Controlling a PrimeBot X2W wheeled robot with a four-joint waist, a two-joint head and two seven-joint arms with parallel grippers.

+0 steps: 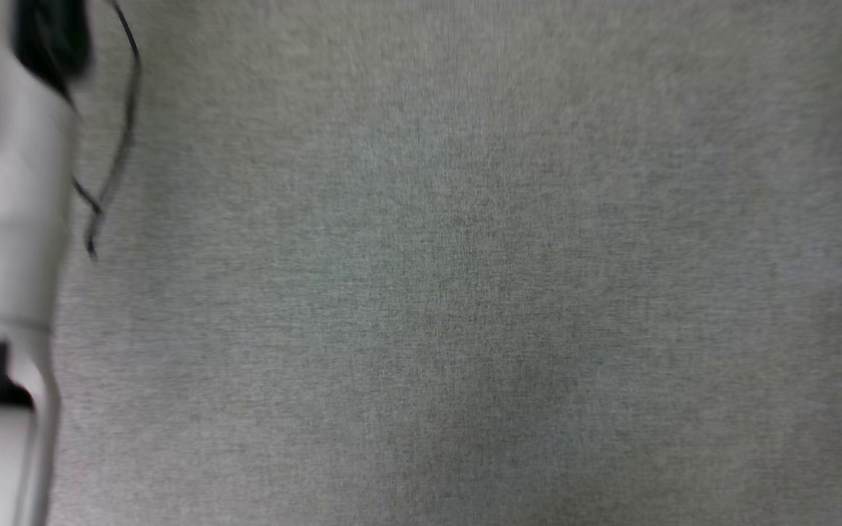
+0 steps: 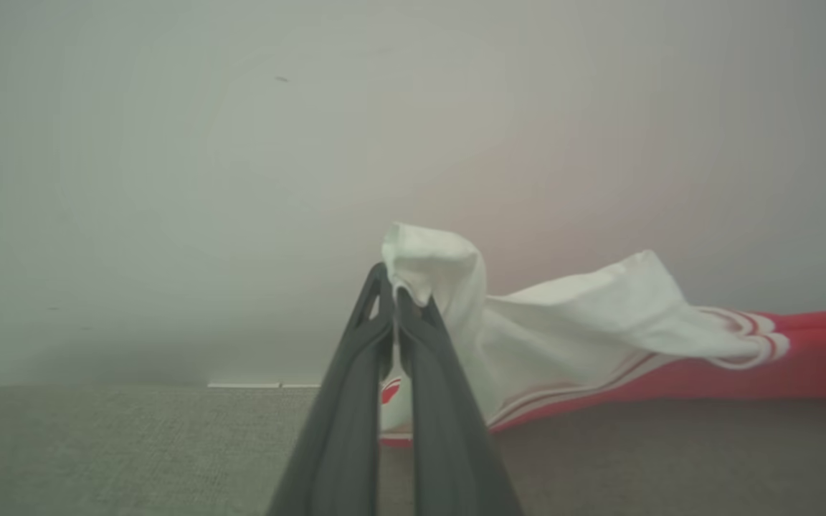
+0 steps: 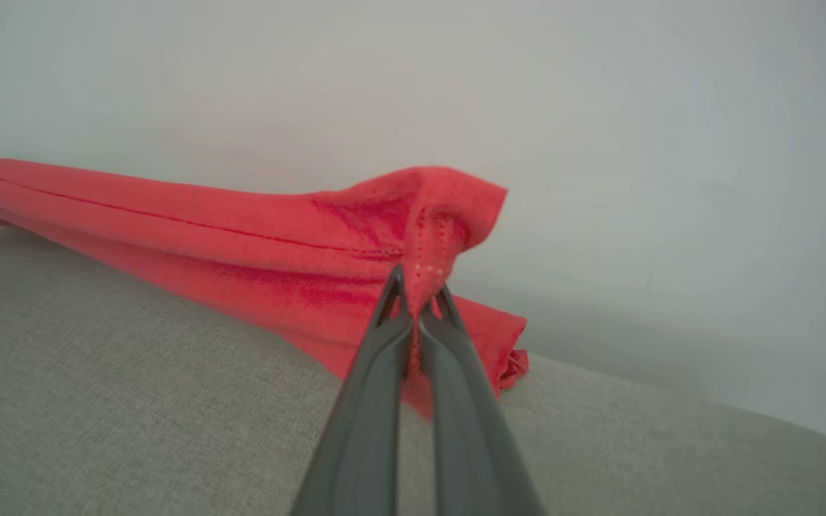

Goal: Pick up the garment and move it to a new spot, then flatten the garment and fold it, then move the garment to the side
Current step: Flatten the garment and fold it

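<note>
On my left wrist feed the left end effector [image 2: 393,287] is pinched tight on a white sleeve of the garment [image 2: 578,330], which trails to its right and turns red past the striped trim. The right wrist feed shows the right end effector [image 3: 419,287] clamped on a red hem corner, the cloth running leftward above the grey woven worktop [image 3: 97,401]. The blurred head feed adds a pale forearm [image 1: 4,183] and a black cable [image 1: 120,124]. Beyond is a plain pale wall [image 2: 169,143].
</note>
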